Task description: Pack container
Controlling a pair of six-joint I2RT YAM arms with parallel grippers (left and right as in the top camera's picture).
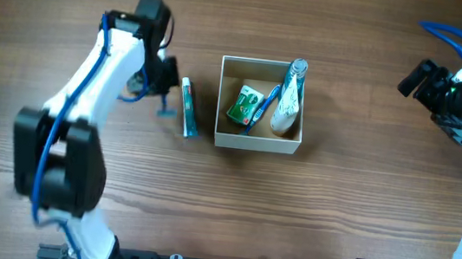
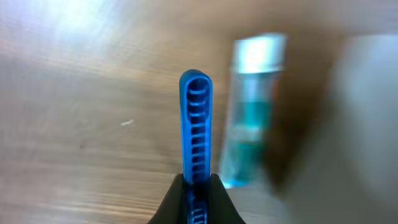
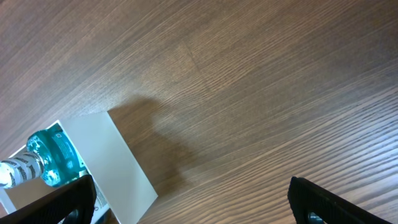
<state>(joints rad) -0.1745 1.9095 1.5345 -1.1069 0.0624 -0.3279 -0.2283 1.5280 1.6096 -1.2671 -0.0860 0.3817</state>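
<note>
The container [image 1: 256, 141] is sitting open-topped near the middle of the table [image 1: 334, 220], its white walls framing a tan inside. It is holding a green packet [image 1: 242, 105] towards its left side, a blue toothbrush [image 1: 263, 107] lying slantwise beside the packet, and a teal bottle [image 1: 293, 86] on the right whose pale ribbed cap is poking out over the far rim. A white item is lying under the bottle. In the right wrist view one white wall of the container [image 3: 121, 165] is showing at lower left, with the bottle [image 3: 56, 158] sticking out past it. Just beside the container's left wall, apart from it, a teal tube [image 1: 187, 109] with a white cap is lying on the table, roughly parallel to that wall. The left end effector [image 1: 164, 104] is hovering just left of the tube. In the left wrist view its black fingers are pressed together with a blue toothbrush handle between them, and the tube [image 2: 252, 118] is appearing blurred to their right. The right end effector [image 3: 189, 183] is hanging over bare table well to the right of the container, its fingers spread wide and holding nothing.
</note>
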